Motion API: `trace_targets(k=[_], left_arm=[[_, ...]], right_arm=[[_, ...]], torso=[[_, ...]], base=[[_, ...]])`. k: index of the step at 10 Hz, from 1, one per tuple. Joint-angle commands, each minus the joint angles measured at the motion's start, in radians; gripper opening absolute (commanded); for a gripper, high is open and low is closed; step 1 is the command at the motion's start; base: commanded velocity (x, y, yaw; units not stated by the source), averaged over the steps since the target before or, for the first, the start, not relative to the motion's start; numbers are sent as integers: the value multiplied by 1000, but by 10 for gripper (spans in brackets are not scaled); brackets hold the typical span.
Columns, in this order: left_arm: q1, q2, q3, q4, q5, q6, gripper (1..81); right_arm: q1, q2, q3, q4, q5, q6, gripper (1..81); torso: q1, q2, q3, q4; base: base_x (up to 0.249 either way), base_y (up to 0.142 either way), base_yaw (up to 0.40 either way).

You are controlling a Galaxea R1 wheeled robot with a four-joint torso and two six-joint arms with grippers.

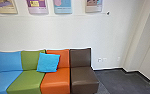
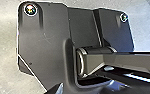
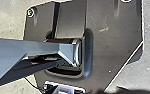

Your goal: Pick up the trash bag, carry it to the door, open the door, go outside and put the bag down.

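In the right wrist view, a dark, soft-edged shape [image 3: 116, 91] lies along the bottom edge; I cannot tell whether it is part of a bag or a shadow. Both wrist views look down on the robot's own dark plate and jointed bar, with pale floor around them. How either gripper stands cannot be made out.
A row of blue, green, orange and brown seats [image 1: 56, 83] stands against a white wall [image 1: 66, 30], with a blue cushion [image 1: 48, 62] on it. Posters [image 1: 63, 6] hang above. Dark floor [image 1: 121, 81] runs right of the seats to a wall corner.
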Motion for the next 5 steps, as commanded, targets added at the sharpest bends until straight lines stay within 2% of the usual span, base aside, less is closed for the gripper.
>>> trace_targets(k=[1,4,5], left_arm=[[-38,0,6,-9,56,4,811],[-38,0,6,-9,56,4,811],[-39,-1,7,-9,56,4,811]], right_arm=[[36,-2,8,-5,-62,-8,811],[36,-2,10,-8,-62,-8,811],[34,-4,13,-11,-63,-11,811]], torso=[[0,0,0,0],[0,0,0,0],[0,0,0,0]], base=[[171,0,0],[164,0,0],[86,0,0]])
